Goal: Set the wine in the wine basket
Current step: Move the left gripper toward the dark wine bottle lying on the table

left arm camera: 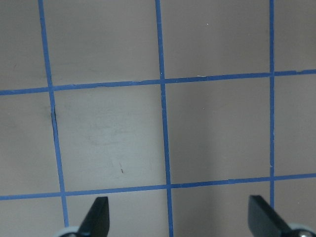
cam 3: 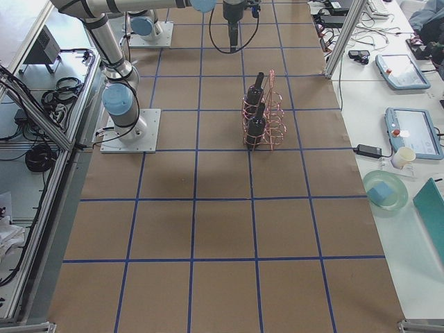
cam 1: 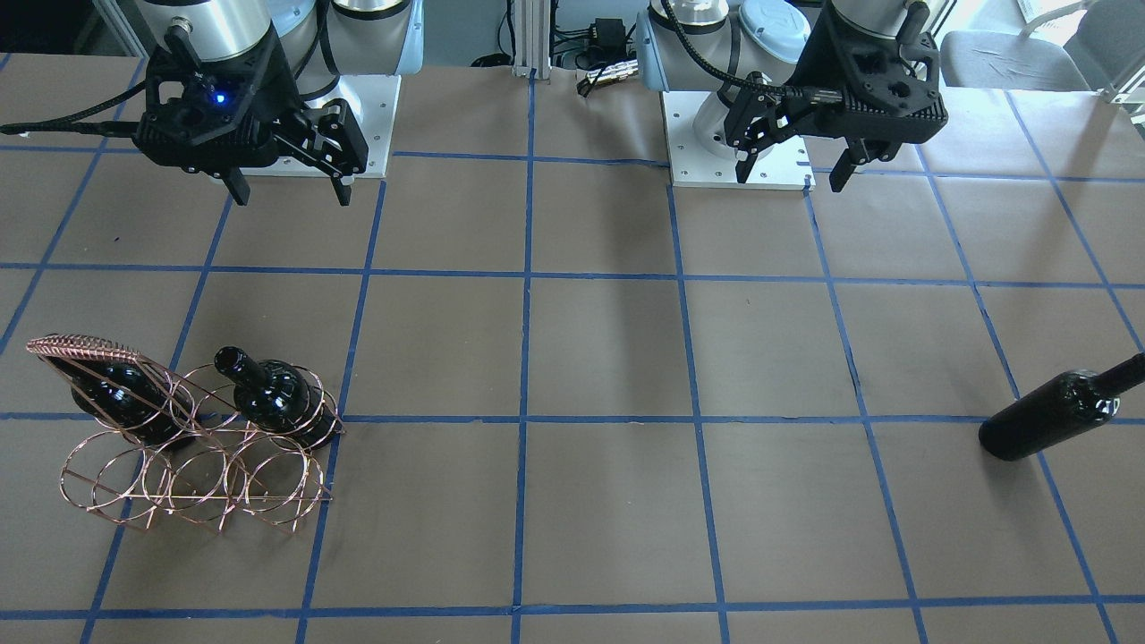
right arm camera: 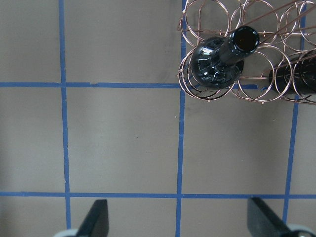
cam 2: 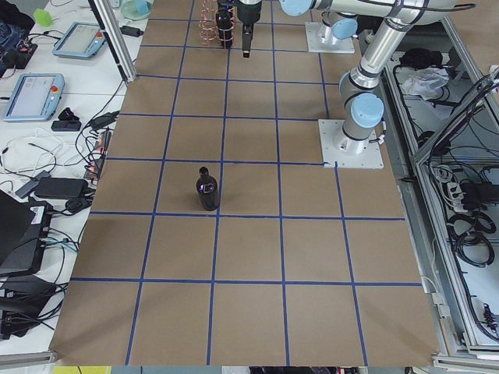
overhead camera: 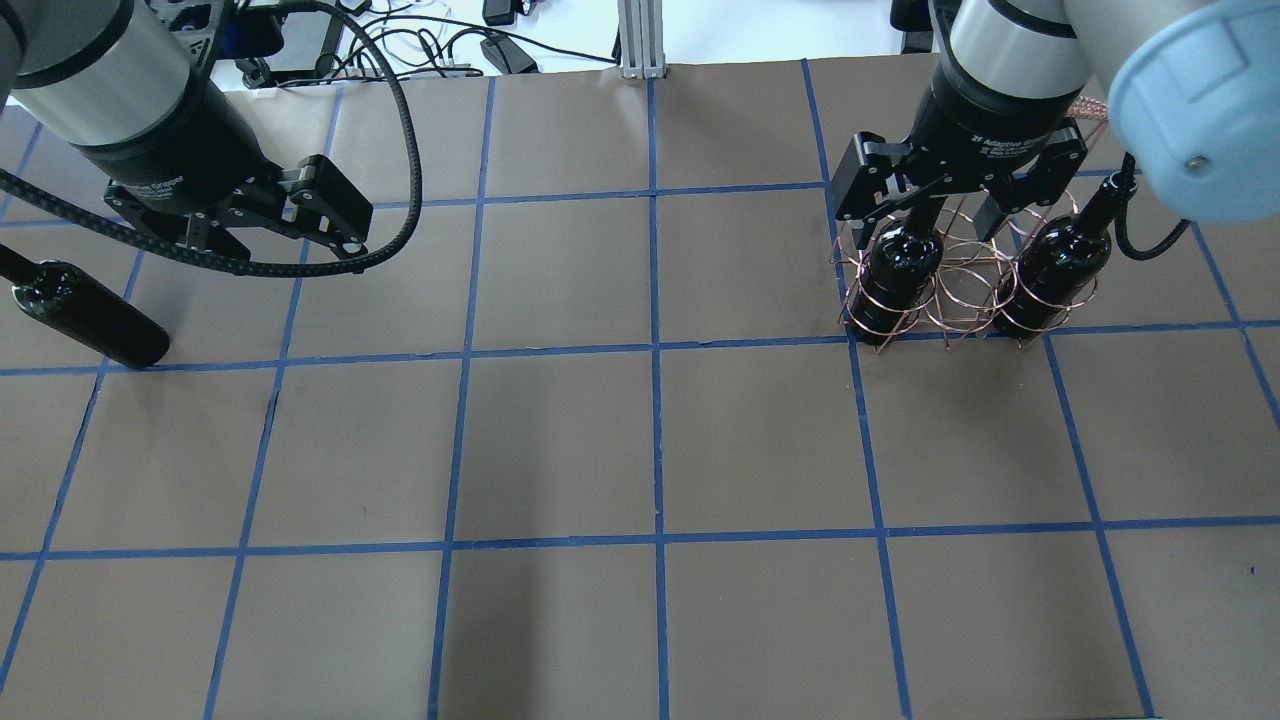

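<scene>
we see a counter (overhead camera: 560,440) covered in brown paper and marked into squares by blue tape (overhead camera: 657,440). off one long edge lie a teach pendant (cam 3: 399,71), a second pendant (cam 3: 415,132), a paper cup (cam 3: 402,157) and a pale green plate (cam 3: 385,191). off the opposite long edge, loose cables (cam 2: 39,160) trail.

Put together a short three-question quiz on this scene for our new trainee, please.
1. Multiple choice: how many bottles sit in the wine basket? A one, B two, C three.
2. True or false: the left gripper and the right gripper are both open.
3. Fill in: the wine out on the table is nearer the ___ gripper.
Key: 1 B; 2 true; 3 left.
</scene>
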{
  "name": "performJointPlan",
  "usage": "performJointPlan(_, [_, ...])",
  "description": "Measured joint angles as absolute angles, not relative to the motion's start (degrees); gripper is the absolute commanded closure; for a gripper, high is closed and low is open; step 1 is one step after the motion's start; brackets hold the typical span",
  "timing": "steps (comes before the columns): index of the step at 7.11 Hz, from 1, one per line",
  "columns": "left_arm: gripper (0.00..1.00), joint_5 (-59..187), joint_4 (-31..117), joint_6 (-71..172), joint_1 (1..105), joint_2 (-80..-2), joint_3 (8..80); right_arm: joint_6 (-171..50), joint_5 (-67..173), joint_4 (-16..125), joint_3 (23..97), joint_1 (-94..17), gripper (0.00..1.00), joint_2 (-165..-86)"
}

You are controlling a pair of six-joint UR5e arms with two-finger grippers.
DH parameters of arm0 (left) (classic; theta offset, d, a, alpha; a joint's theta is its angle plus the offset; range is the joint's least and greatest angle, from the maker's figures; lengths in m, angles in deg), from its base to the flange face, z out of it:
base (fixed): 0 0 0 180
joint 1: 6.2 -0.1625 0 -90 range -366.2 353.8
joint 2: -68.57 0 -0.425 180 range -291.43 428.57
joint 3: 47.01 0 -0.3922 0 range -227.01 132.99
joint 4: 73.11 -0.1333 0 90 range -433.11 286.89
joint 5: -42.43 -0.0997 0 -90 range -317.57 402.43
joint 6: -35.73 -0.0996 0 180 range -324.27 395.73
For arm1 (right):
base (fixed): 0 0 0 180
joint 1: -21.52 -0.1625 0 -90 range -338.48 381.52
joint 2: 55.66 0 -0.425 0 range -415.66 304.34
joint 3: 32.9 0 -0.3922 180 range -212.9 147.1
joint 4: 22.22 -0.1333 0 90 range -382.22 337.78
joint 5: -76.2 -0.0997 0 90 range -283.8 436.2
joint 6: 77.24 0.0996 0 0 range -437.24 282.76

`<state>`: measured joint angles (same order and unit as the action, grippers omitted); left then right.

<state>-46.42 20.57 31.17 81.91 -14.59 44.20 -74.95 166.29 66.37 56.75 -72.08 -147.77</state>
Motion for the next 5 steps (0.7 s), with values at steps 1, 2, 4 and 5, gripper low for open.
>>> performJointPlan(1, [0.0,-47.31,20.54,31.34,81.99,-14.5,44.21,-74.95,166.28,66.37,56.74,-72.08,0.0,-147.77])
performJointPlan(2, [0.0,-48.09,20.42,31.42,82.02,-14.49,44.21,-74.95,166.28,66.37,56.74,-72.08,0.0,-147.77])
performJointPlan(4, [0.0,-48.68,20.3,31.42,82.03,-14.51,44.17,-74.96,166.25,66.37,56.74,-72.08,0.0,-147.77])
performJointPlan(5, [0.0,-48.73,20.44,31.27,81.83,-14.48,44.14,-74.95,166.25,66.37,56.74,-72.08,0.0,-147.76])
